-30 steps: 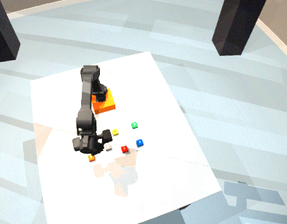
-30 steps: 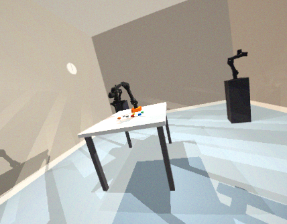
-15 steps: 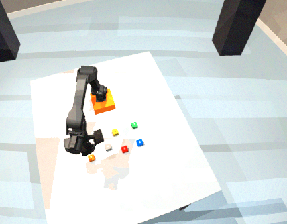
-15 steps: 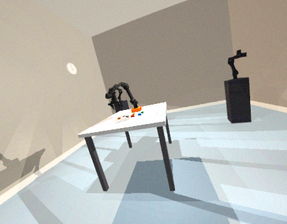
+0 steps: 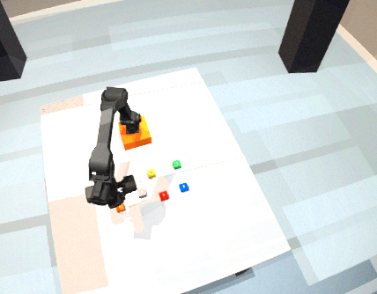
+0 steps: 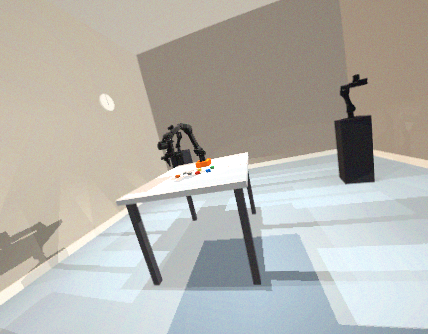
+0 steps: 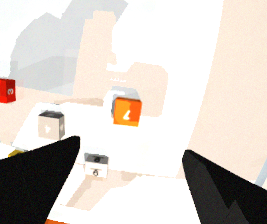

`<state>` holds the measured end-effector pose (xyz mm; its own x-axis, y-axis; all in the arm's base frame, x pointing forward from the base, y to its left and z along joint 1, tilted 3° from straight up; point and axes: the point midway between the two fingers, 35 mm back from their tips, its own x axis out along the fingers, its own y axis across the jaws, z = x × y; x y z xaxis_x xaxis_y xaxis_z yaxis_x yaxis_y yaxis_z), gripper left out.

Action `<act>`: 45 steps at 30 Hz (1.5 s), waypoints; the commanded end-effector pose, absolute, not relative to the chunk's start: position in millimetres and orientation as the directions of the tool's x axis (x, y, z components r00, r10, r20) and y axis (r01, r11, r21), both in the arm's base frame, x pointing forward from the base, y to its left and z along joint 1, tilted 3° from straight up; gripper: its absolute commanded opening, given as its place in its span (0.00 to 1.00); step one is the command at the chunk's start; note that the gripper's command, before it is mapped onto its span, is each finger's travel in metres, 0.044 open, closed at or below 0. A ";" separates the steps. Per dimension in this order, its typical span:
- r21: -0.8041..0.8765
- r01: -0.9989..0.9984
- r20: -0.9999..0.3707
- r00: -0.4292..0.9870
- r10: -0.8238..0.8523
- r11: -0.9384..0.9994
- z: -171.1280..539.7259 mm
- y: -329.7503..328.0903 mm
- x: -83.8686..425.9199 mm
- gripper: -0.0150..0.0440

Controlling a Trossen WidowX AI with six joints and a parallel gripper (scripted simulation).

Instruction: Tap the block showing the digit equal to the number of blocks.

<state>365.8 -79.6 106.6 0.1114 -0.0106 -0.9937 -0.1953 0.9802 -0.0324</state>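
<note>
An orange block [image 5: 120, 208] [image 6: 177, 176] [image 7: 127, 111] shows a 7. My gripper [image 5: 113, 194] [image 7: 133, 149] is open and empty above the table, with the orange block ahead of the gap between its fingers in the wrist view. A red block [image 5: 164, 195] [image 7: 2, 90] shows a 3, a beige block [image 5: 143, 193] [image 7: 51, 126] seems to show a 4. A white block [image 7: 96, 167] has an unclear digit; the gripper hides it in the top view. A yellow block [image 5: 151, 173], green block [image 5: 177, 164] and blue block [image 5: 183, 187] have unreadable digits.
The orange base [image 5: 137, 143] [image 6: 203, 163] of the arm stands on the white table [image 5: 204, 224] [image 6: 217, 186]. The beige and white blocks lie near the orange one, on the left finger's side in the wrist view. The arm casts shadows over the table.
</note>
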 end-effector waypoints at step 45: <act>-0.017 -0.201 -0.997 0.077 -0.002 0.979 28.1 -77.5 364.3 0.29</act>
<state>364.4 -77.5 24.5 0.0766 -0.0021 -0.9971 -0.2007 0.9795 -0.0175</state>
